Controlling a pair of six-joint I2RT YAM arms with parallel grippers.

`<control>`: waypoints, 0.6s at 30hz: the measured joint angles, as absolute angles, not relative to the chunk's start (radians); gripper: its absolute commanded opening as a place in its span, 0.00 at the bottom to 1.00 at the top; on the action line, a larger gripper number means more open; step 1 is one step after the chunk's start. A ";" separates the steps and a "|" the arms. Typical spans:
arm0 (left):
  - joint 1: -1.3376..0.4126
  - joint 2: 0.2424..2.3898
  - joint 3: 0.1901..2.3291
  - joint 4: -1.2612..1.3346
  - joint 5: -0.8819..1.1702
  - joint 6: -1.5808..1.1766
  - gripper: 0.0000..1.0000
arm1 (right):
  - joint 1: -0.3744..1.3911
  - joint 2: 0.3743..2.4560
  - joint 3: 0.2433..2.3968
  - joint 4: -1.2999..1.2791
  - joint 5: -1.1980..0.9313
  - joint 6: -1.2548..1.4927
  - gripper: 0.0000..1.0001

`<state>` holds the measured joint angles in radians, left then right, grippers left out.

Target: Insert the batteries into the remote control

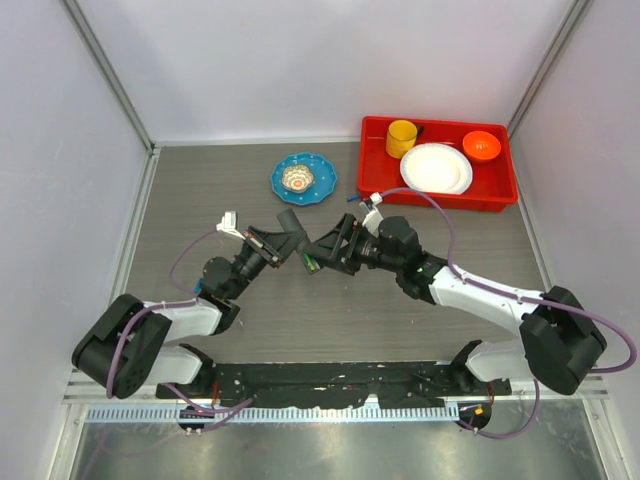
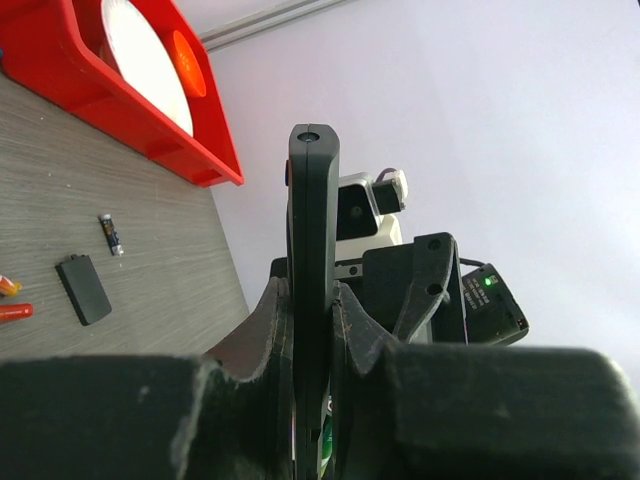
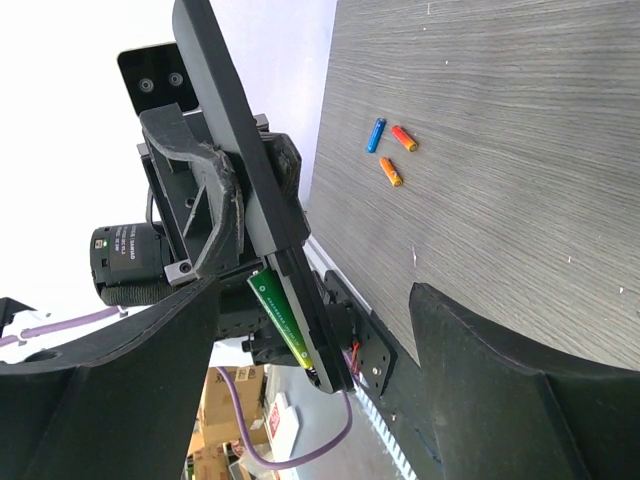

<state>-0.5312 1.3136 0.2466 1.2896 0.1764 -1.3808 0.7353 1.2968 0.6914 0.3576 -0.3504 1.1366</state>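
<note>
Above the desk's middle, the left fingers [image 2: 262,340] are clamped on the remote control [image 2: 313,230], held on edge with a green battery [image 3: 280,322] seated in its open bay. The right fingers [image 3: 490,390] stand wide just beside it, holding nothing. Beyond, loose batteries [image 3: 403,137] and a small black cover [image 2: 83,288] lie short of the red tray [image 1: 490,203] in the far right corner.

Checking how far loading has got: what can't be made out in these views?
- Left wrist view: the remote is edge-on, its bay faces away, and its lower end is hidden in the left pincer.
- Right wrist view: one green battery shows; the remote's tilt hides any beside it.
- Left wrist view: orange batteries are cut off by the left edge.
- Top view: the bay is too small to see.
</note>
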 measured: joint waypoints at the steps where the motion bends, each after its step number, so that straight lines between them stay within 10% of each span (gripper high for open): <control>1: -0.531 1.312 0.247 1.290 0.176 -1.381 0.00 | 0.735 1.299 0.691 0.361 -0.350 1.140 0.81; 18: -0.533 1.308 0.247 1.290 0.176 -1.381 0.00 | 0.735 1.331 0.691 0.397 -0.349 1.171 0.78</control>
